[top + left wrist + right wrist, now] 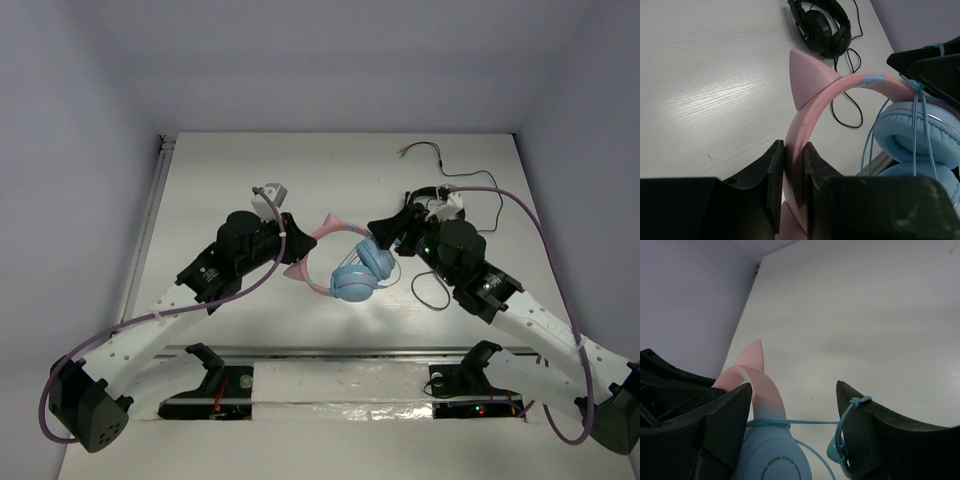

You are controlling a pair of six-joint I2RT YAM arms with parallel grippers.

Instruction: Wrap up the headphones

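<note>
Tension matters most now: the headphones point(350, 268) are at the middle of the desk point(330, 170), with the left jaws pinched tight on the pink headband point(812, 107), so that side should simply hold steady. Right jaws stand wide around an earcup point(772, 462), the thin blue cable point(790, 422) looped on one finger point(865, 440). My call: lead it round the cups smoothly, no yanking. Left arm point(200, 275) and right arm point(490, 285) reach in from the near edge, wrists angled toward each other.

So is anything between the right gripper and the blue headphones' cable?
Nothing visible. The cable loops over one finger of the open right gripper, which straddles the earcup; the left gripper clamps the pink headband. The black headphones lie well apart.
</note>
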